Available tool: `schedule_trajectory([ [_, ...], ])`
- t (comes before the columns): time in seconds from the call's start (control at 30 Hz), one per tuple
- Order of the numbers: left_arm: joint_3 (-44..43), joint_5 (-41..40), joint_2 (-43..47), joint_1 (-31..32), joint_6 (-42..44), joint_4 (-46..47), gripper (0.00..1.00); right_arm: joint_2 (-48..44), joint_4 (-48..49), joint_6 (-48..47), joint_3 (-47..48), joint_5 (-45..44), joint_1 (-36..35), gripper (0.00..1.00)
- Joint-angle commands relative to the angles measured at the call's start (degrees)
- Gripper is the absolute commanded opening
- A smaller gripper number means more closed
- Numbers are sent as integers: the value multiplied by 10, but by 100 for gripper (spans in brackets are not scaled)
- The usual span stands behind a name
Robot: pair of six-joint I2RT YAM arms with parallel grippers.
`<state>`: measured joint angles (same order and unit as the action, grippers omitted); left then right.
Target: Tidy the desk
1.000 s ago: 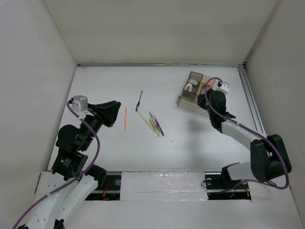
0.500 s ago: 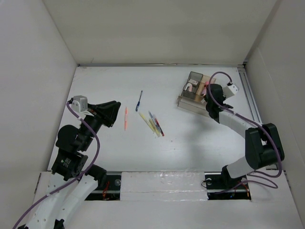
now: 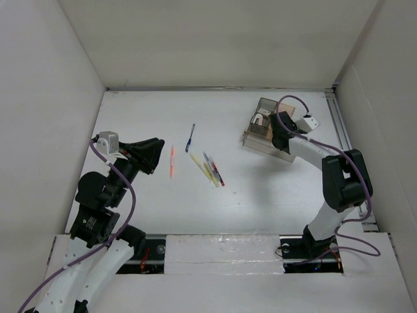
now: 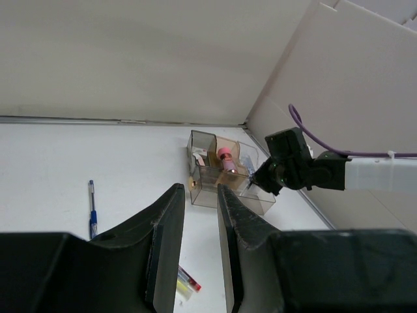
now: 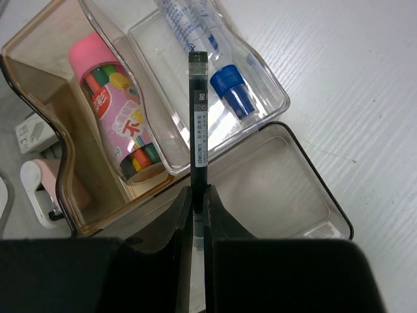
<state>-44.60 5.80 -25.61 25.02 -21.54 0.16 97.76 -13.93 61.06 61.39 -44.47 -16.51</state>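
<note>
The white desk (image 3: pixel 260 182) holds a clear compartmented organizer tray (image 3: pixel 262 132) at the back right. My right gripper (image 5: pixel 197 194) is shut on a black pen (image 5: pixel 198 114) and holds it over the tray (image 5: pixel 313 195), pointing across its compartments. In the top view the right gripper (image 3: pixel 278 132) is right above the tray. My left gripper (image 3: pixel 154 155) is open and empty, held above the desk's left side. An orange pen (image 3: pixel 172 161), a blue pen (image 3: pixel 189 137) and a small pile of markers (image 3: pixel 210 169) lie mid-desk.
The tray holds a pink tube of coloured items (image 5: pixel 114 114), a blue-capped clear item (image 5: pixel 228 85) and a white-and-pink object (image 5: pixel 45 189). White wall panels surround the desk. A metal rail (image 3: pixel 345 140) runs along the right edge.
My right arm has swung left and rotated, bringing the gripper with the black pen over the tray. The left arm has not moved.
</note>
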Motion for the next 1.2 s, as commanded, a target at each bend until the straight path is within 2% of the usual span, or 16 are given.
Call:
schedule_trajectory([
  [0.0, 1, 6, 0, -2, 3, 20, 23, 30, -126, 69, 67, -38, -19, 0],
  [0.13, 2, 4, 3, -2, 3, 22, 23, 55, -181, 102, 99, -61, -42, 0],
  [0.23, 1, 4, 3, -2, 4, 19, 23, 41, -143, 104, 76, -60, -48, 0],
  [0.33, 2, 1, 7, -2, 4, 19, 23, -10, -65, 66, 17, -57, -48, 16],
  [0.37, 2, 2, 6, -2, 4, 19, 23, -37, -41, 51, -10, -55, -48, 30],
  [0.43, 1, 4, 6, -2, 4, 19, 23, -57, -6, 28, -25, -39, -48, 39],
  [0.47, 1, 4, 6, -2, 4, 20, 23, -66, 5, 6, -30, -34, -41, 47],
  [0.5, 2, 3, 7, -2, 4, 20, 23, -84, 21, -15, -42, -15, -34, 49],
  [0.63, 1, 3, 6, -2, 4, 21, 23, -106, 92, -100, -64, 59, 13, 50],
  [0.77, 1, 4, 4, -2, 3, 21, 23, -93, 109, -129, -73, 122, 83, 52],
  [0.8, 0, 4, 5, -2, 4, 21, 23, -87, 111, -135, -72, 177, 105, 52],
  [0.83, 1, 4, 3, -2, 3, 21, 23, -68, 117, -140, -72, 208, 148, 52],
  [0.93, 0, 5, 2, -2, 3, 21, 23, -42, 130, -161, -72, 290, 204, 53],
  [1.03, 0, 4, 1, -2, 2, 22, 23, -36, 166, -182, -86, 333, 216, 54],
  [1.17, 0, 5, 0, -2, 2, 22, 23, -27, 150, -207, -69, 347, 216, 55],
])
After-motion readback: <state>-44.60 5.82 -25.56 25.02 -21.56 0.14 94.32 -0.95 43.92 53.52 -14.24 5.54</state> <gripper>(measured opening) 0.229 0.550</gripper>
